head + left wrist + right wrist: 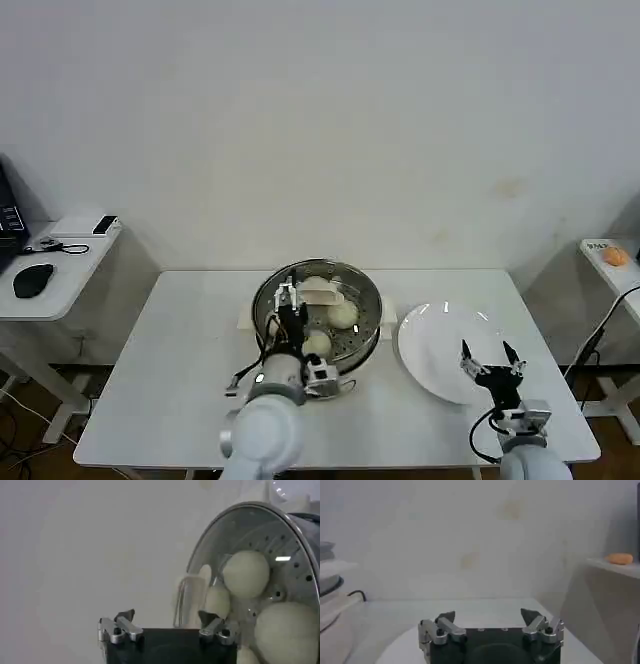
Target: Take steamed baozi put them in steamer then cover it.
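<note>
Here the left end effector (287,300) hangs wide open and empty over the steamer (366,300); baozi (342,314) lie just beyond. The right end effector (490,358), open, empty, hovers above the plate (435,330).

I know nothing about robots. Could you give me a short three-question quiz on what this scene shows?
1. True or false: the plate still holds buns.
2. Where is the left pincer? A) over the plate B) above the steamer C) beside the mouse
3. Fill in: the right pincer hangs over the ____, holding nothing.

Key:
1. False. The plate is bare; the buns sit in the steamer.
2. B. It is open, both fingers up above the steamer.
3. Plate. It is open.
</note>
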`<action>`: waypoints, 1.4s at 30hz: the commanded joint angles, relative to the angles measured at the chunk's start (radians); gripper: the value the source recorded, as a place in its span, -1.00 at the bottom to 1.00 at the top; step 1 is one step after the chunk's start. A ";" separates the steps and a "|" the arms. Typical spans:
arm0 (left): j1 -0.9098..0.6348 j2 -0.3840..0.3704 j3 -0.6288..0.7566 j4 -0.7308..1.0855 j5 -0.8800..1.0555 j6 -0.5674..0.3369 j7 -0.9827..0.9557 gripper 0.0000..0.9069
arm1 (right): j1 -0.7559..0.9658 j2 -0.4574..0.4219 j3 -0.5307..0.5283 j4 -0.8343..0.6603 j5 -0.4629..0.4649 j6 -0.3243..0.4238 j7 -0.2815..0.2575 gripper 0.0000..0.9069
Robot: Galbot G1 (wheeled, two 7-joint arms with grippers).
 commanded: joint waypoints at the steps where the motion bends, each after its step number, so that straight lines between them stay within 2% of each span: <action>1: 0.138 0.118 -0.166 -0.249 -0.394 -0.007 -0.113 1.00 | 0.005 -0.033 -0.034 0.006 0.065 -0.017 0.004 1.00; 3: 0.166 0.156 -0.284 -0.262 -0.642 -0.027 -0.168 1.00 | 0.007 -0.047 -0.046 0.011 0.066 -0.031 0.002 1.00; 6: 0.209 0.177 -0.473 -0.210 -0.968 -0.153 -0.254 1.00 | 0.005 -0.080 -0.084 0.020 0.095 -0.039 0.016 1.00; 7: 0.214 0.182 -0.521 -0.194 -1.022 -0.169 -0.250 1.00 | 0.004 -0.087 -0.093 0.023 0.096 -0.041 0.019 1.00; 9: 0.234 0.193 -0.621 -0.129 -1.247 -0.182 -0.273 1.00 | 0.000 -0.109 -0.117 0.028 0.101 -0.045 0.029 1.00; 11: 0.254 0.203 -0.655 -0.079 -1.330 -0.215 -0.297 1.00 | -0.002 -0.123 -0.132 0.036 0.107 -0.048 0.035 1.00; 14: 0.302 0.203 -0.672 0.038 -1.375 -0.357 -0.358 1.00 | 0.002 -0.140 -0.149 0.034 0.125 -0.037 0.041 1.00; 15: 0.316 0.202 -0.675 0.061 -1.389 -0.393 -0.359 1.00 | 0.012 -0.135 -0.152 0.026 0.110 -0.034 0.060 1.00; 17: 0.345 0.199 -0.664 0.116 -1.411 -0.460 -0.401 1.00 | 0.011 -0.137 -0.156 0.022 0.079 -0.033 0.057 1.00; 21: 0.409 0.195 -0.631 0.185 -1.424 -0.533 -0.465 1.00 | 0.006 -0.147 -0.194 0.042 0.155 -0.048 0.059 1.00; 25: 0.452 0.184 -0.629 0.186 -1.459 -0.528 -0.469 1.00 | 0.004 -0.173 -0.228 0.041 0.147 -0.059 0.076 1.00; 33: 0.522 0.146 -0.612 0.136 -1.534 -0.437 -0.444 1.00 | -0.015 -0.229 -0.240 0.062 0.181 -0.068 0.081 1.00; 39: 0.553 0.122 -0.595 0.106 -1.547 -0.410 -0.425 1.00 | -0.024 -0.257 -0.250 0.077 0.177 -0.056 0.070 1.00; 42: 0.565 0.113 -0.598 0.099 -1.556 -0.406 -0.426 1.00 | -0.022 -0.260 -0.252 0.072 0.164 -0.068 0.089 1.00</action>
